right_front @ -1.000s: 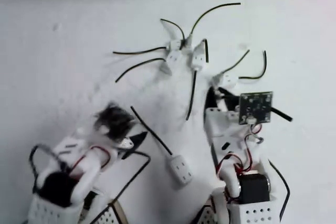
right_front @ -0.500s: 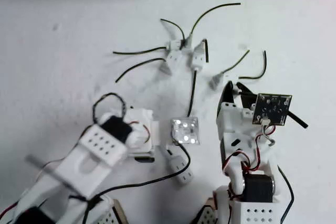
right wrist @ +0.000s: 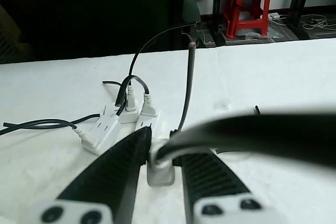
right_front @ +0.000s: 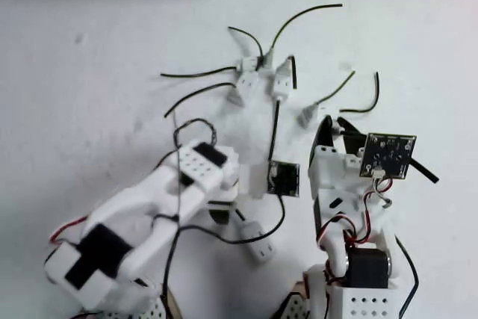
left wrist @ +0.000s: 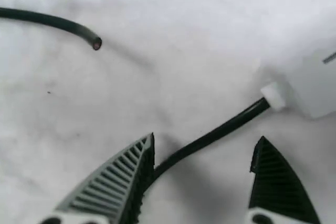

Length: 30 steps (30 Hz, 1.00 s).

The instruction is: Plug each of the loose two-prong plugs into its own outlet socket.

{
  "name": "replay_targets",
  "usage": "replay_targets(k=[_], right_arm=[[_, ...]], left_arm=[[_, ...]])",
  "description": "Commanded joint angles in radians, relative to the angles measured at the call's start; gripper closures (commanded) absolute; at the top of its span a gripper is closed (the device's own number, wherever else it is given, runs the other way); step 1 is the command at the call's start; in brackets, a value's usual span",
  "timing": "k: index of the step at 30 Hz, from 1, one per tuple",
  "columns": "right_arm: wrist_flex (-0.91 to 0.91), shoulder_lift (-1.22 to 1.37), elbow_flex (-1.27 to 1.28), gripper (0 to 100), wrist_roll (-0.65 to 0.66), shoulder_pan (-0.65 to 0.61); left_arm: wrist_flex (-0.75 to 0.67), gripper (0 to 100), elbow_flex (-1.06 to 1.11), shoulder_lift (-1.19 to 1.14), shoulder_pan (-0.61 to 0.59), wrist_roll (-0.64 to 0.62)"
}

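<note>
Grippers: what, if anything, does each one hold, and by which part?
The right gripper pinches a two-prong plug by its body. The left gripper is open astride a black cord, holding nothing.

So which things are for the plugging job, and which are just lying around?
For the job: left tool, open over the cord of the loose socket; right tool, shut on a white plug; cluster of plugs and sockets.
Lying about: red stool; cables on the floor.
</note>
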<state>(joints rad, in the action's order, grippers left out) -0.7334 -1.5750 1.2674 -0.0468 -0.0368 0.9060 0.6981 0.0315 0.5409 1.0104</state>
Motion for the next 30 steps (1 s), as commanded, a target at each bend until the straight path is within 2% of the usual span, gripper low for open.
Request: replay_targets(k=[1, 7, 15, 19, 26, 30], right_arm=[[0.024, -0.004, -0.02, 98.1, 0.008, 0.01], [0.025, -0.004, -0.02, 98.1, 0.009, 0.012], [0.025, -0.004, -0.02, 98.1, 0.009, 0.012], [0.024, -0.004, -0.018, 98.1, 0.009, 0.008], [0.024, -0.004, -0.018, 98.1, 0.009, 0.008], [0.024, -0.004, -0.018, 98.1, 0.011, 0.008]], left_arm=[[0.041, 77, -0.121, -0.068, 0.016, 0.003], [0.074, 99, -0.12, -0.094, 0.065, 0.006], [0.114, 98, -0.089, -0.085, 0.028, -0.012], [0.114, 98, -0.089, -0.085, -0.068, -0.072], [0.107, 98, -0.094, -0.077, -0.314, -0.074], [0.097, 98, -0.087, 0.012, -0.455, -0.072]])
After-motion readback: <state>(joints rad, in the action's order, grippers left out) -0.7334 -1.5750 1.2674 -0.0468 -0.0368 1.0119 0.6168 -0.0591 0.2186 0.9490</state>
